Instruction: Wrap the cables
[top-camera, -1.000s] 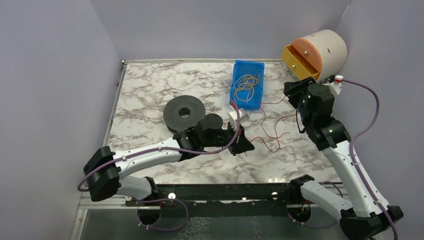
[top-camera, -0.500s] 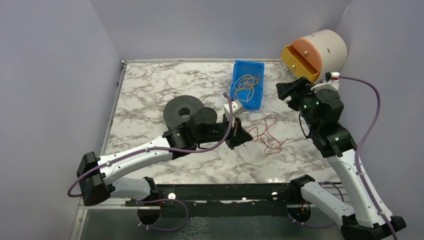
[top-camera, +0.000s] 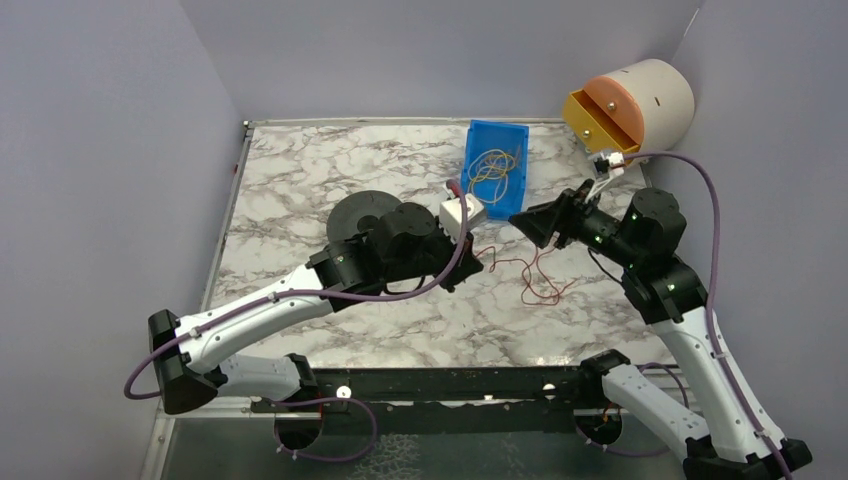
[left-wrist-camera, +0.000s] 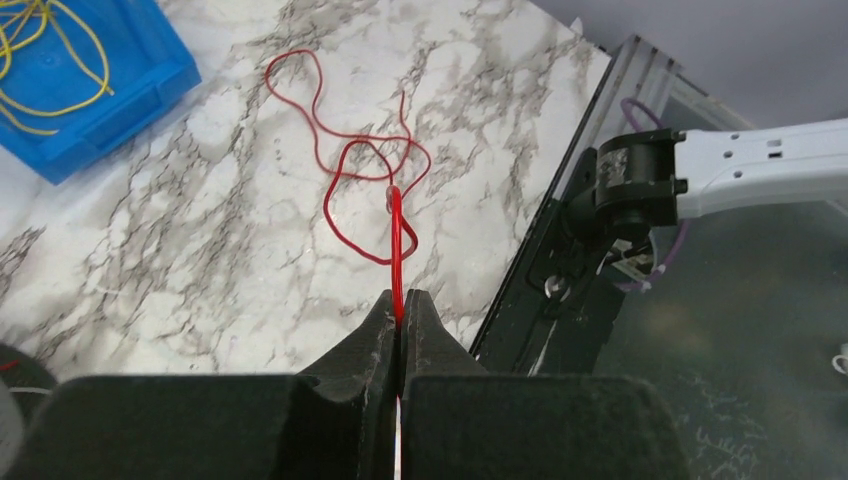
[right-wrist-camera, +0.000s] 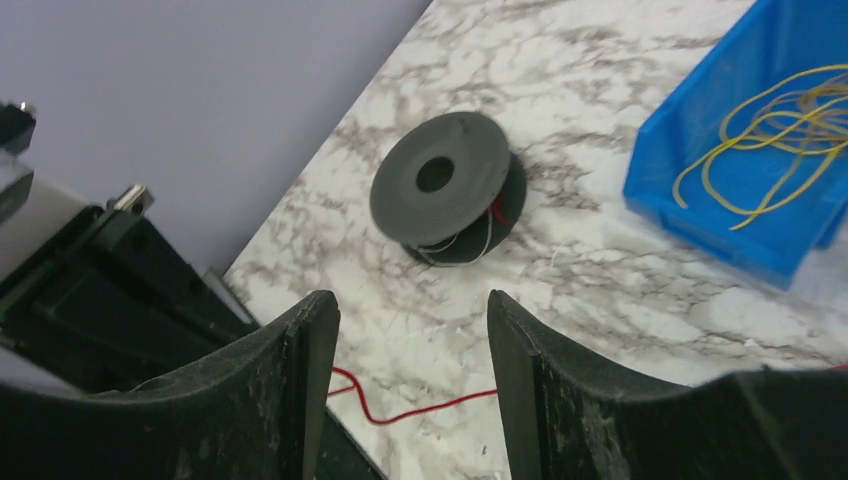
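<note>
Table: white-and-grey marble-patterned table, carrying everything below.
Drum: cream cylindrical drum with an orange face and a yellow drawer, lying on its side at the far right corner.
Bin: blue rectangular plastic bin at the far middle, holding a tangle of thin yellow wires.
Spool: black round plastic spool lying flat left of centre, partly hidden by the left arm in the top view.
Right gripper: raised off the table just near the bin, fingers spread apart, nothing between them.
Left gripper: fingers pressed together, pinching one end of the cable.
Cable: hair-thin red cable, running from the left fingertips into loose loops on the marble between the two grippers.
</note>
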